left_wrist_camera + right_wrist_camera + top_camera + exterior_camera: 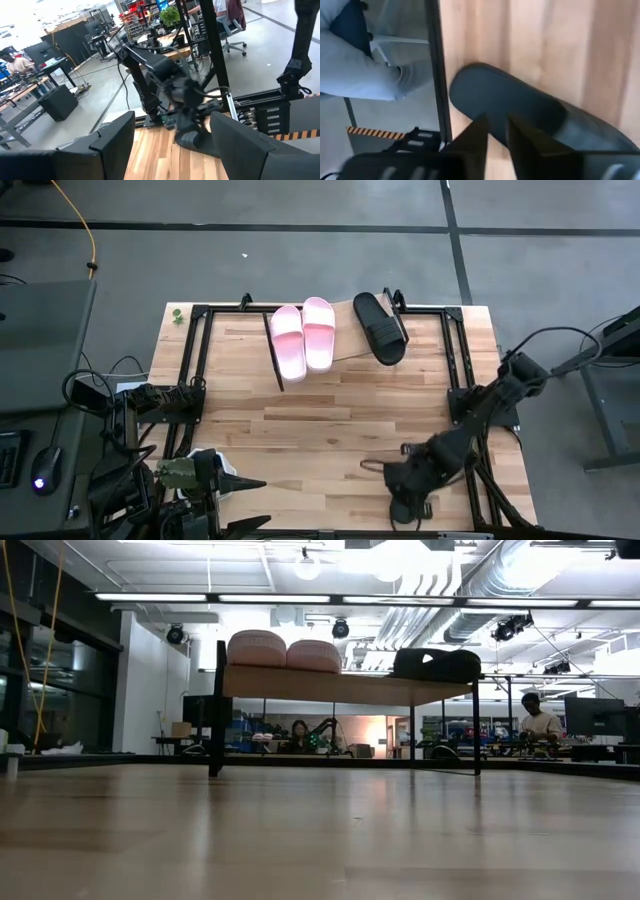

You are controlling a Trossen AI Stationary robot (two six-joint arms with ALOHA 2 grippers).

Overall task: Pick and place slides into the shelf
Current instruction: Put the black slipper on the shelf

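Right gripper (408,492) nearly shut above a black slide (520,112) at the table's (330,420) five o'clock edge.
Overhead, two pink slides (303,337) and another black slide (380,327) sit on the shelf (345,340) at twelve o'clock; left gripper (250,483) waits spread apart at seven o'clock.

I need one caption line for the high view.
Three slides on shelf; right gripper at fourth black slide.

You have a butcher-block wood counter (330,420) with a smooth, faintly sheened finish. The shelf (345,340) is pale wood on thin matt black metal frame ends. The pink slides (302,338) and black slide (380,327) look like smooth, matt foam or rubber.
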